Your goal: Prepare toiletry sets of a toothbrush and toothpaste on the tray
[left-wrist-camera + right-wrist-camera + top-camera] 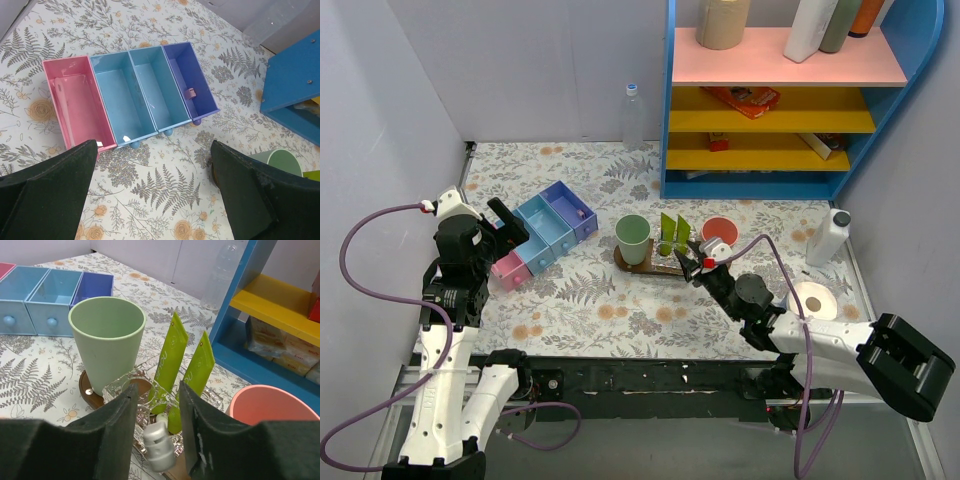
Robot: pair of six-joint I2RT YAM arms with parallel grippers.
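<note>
While the left gripper (512, 222) hangs wide open over the organiser (545, 228) left of the tray (635, 262), green cup (632, 238) on tray's left end, lime-green tubes (673, 232) upright in clear holder (117, 387) on tray, right gripper (155, 390) at tray's near edge, jaws parted, grasping nothing.

- Right hand (158, 392): fingers parted, a small silver-white piece (159, 446) between them.
- Just ahead, two lime-green tubes (172, 357) stand in a clear holder (121, 385).
- Ahead-left, green cup (106, 347) on brown tray (89, 390); ahead-right, pink cup (270, 407).
</note>
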